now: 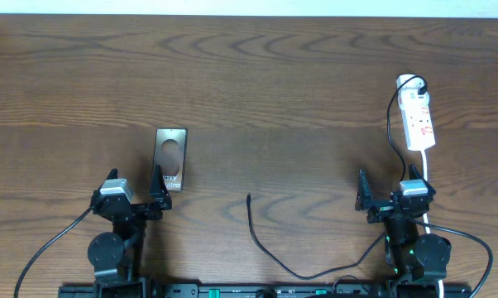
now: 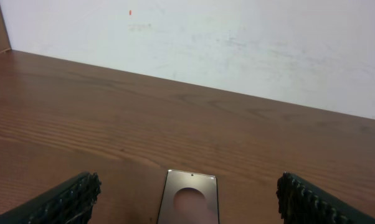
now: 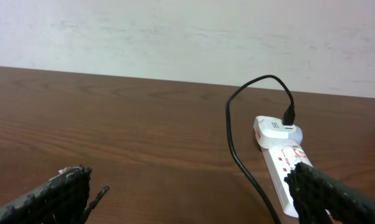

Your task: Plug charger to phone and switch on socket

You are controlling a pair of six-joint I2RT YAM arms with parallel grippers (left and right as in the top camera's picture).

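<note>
The phone (image 1: 171, 157) lies flat on the table just ahead of my left gripper (image 1: 135, 184), which is open and empty. In the left wrist view the phone (image 2: 189, 196) sits between the open fingers (image 2: 189, 214). The white socket (image 1: 417, 120) lies at the far right, ahead of my right gripper (image 1: 390, 189), which is open and empty. The black charger cable (image 1: 261, 244) runs from a plug in the socket, past the right arm, to a loose tip (image 1: 248, 197) on the table. The right wrist view shows the socket (image 3: 278, 152), the cable (image 3: 236, 149) and the open fingers (image 3: 190, 190).
The wooden table (image 1: 274, 83) ends at a white wall (image 2: 237, 43) at the back. The socket's white cord (image 1: 427, 170) runs back toward the right arm's base. Thicker arm cables (image 1: 42, 252) trail at the front edge.
</note>
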